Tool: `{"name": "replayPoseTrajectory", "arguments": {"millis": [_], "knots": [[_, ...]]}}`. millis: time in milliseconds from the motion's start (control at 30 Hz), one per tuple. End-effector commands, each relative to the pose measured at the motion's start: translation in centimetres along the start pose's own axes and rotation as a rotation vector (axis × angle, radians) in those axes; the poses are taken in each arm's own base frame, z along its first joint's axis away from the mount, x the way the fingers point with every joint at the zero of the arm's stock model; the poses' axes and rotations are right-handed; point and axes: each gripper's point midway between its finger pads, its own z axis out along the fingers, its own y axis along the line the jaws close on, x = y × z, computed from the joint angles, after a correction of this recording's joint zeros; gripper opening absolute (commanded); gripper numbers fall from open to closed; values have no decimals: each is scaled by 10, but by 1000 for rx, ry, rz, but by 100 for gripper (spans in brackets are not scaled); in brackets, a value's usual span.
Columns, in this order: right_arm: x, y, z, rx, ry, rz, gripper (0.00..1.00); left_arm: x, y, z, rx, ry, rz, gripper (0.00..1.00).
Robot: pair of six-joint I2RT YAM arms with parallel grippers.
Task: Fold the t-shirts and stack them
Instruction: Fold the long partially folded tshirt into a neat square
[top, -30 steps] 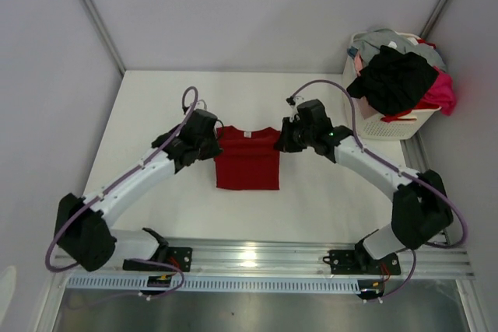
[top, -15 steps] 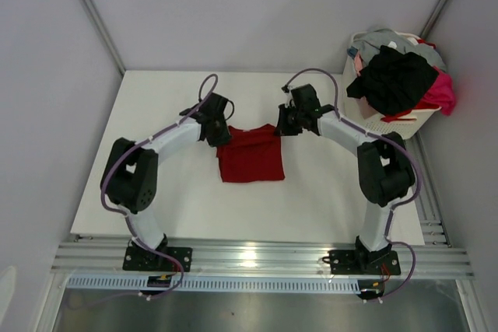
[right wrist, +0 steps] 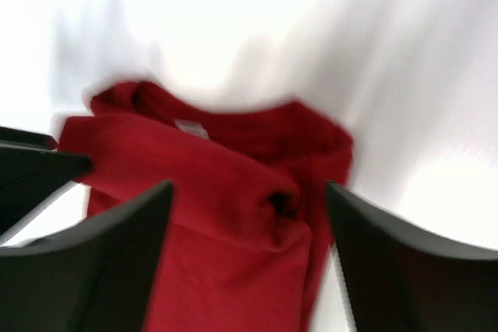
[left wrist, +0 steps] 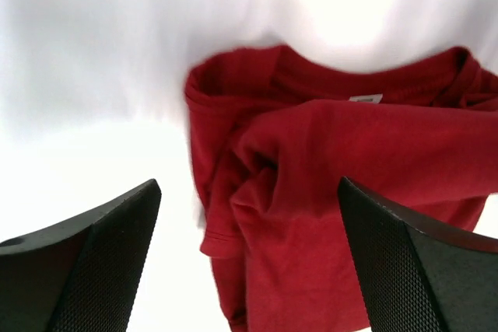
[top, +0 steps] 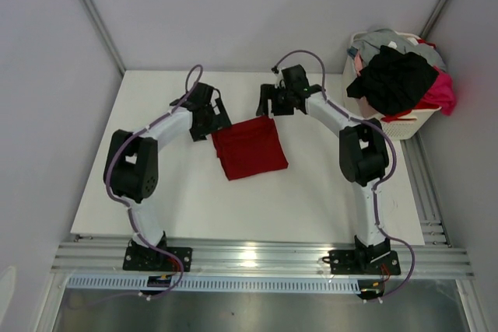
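I see the red tee [top: 249,151] lying folded on the table [top: 156,192], mid-far area, slightly skewed, collar end twd the far side. L gripper [left wrist: 249,188]: jaws wide apart, nothing clamped, at the tee's left collar corner. R gripper [right wrist: 249,188]: jaws apart too, nothing clamped, at the right collar corner. Other tees [top: 393,79] heaped in the basket [top: 385,126], far-right corner, black one on top.

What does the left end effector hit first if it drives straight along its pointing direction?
Likely the red tee, dead ahead of the left end effector, between its open fingers; depth unclear.
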Motion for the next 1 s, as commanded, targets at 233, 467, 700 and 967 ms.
{"name": "replayPoseTrajectory", "arguments": {"millis": [233,467,700,967], "knots": [[-64,40,-86,34,-165,-123,91,-26,-67,-123,351,-160,249,65],[13,39,-89,-9,-93,-110,0,39,-82,-103,453,-59,234,1],[31,30,-39,-47,-22,-58,0,55,-69,-43,386,39,176,0],[29,9,30,-22,69,-45,0,27,-63,-3,371,102,68,1]]}}
